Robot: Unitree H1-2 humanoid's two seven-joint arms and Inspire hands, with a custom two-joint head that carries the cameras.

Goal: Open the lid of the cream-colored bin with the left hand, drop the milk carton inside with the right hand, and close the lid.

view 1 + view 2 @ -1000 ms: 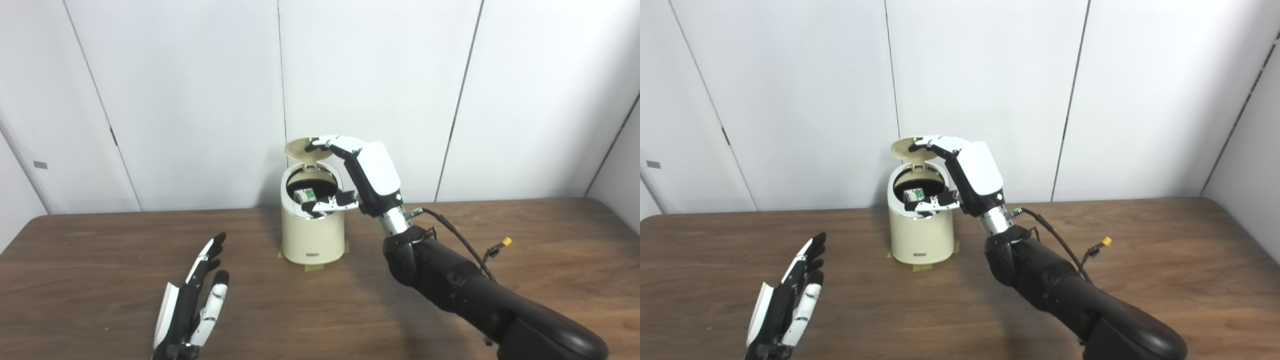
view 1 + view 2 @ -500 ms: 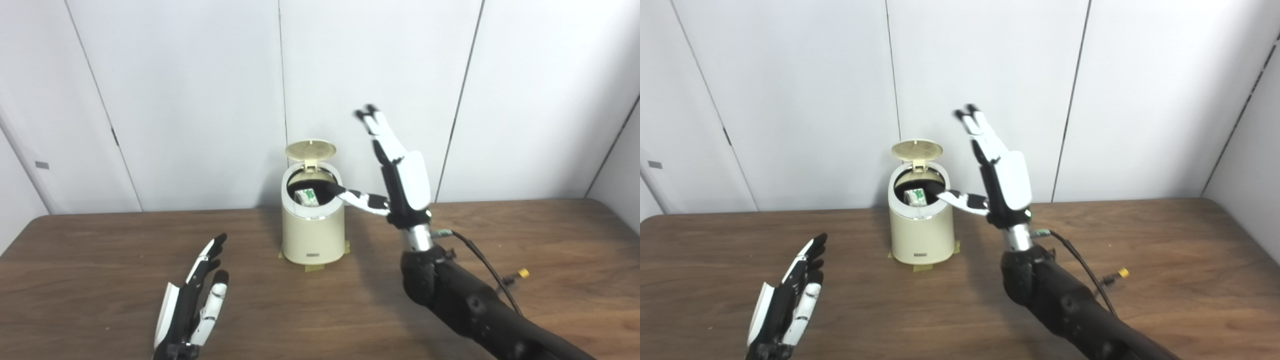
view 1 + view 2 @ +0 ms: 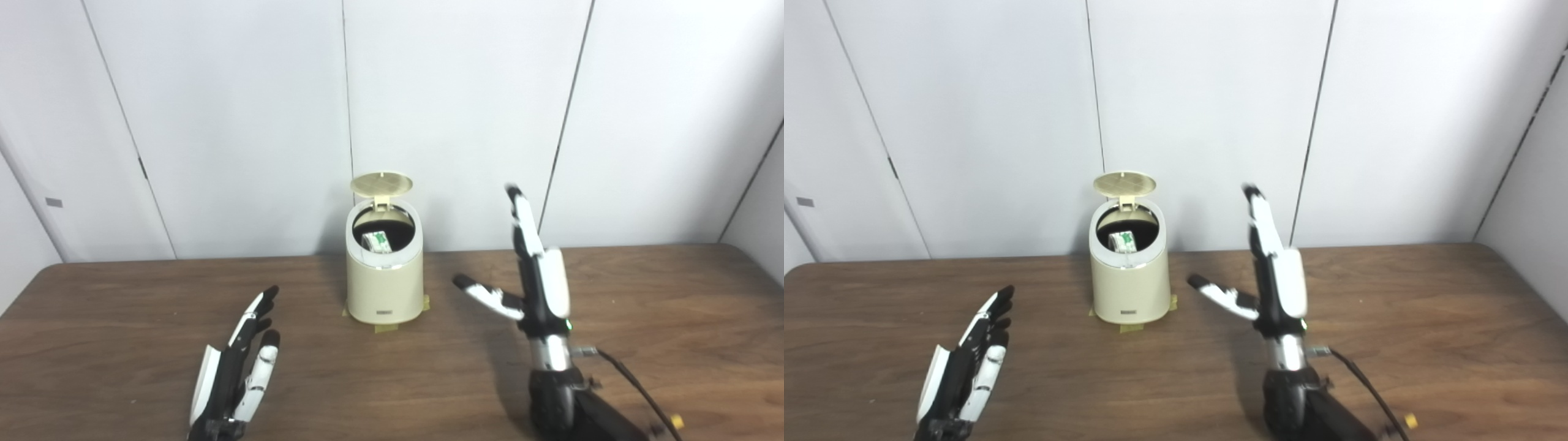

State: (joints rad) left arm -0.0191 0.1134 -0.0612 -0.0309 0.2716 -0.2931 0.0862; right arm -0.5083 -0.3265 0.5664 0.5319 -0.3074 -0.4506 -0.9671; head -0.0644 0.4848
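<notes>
The left hand (image 3: 236, 367) is seen low over the wooden table (image 3: 110, 343), fingers extended and slightly parted, nothing held; it is parked well short of the bin, to the bin's near left. No contact with the lid is made, so it is judged to be waiting.

Ahead and to the right of that hand, the cream-colored bin (image 3: 383, 288) is stood on tape tabs (image 3: 384, 327), likely put there to fix its position. The round lid (image 3: 381, 182) is tipped up on its rear hinge and left open. The milk carton (image 3: 374, 241) is seen inside the dark opening, lying near the front rim, so the drop is judged done.

To the right of the bin, well apart from it, the right hand (image 3: 536, 285) is held upright above the table, fingers straight up, thumb splayed toward the bin, nothing gripped. A cable (image 3: 631, 383) is seen trailing from its wrist.

Only the lid closing is judged to remain. The lid's top edge is nearer to the right hand than to the left; a downward push on it would be needed. A hard push could shift the bin despite the tape.
</notes>
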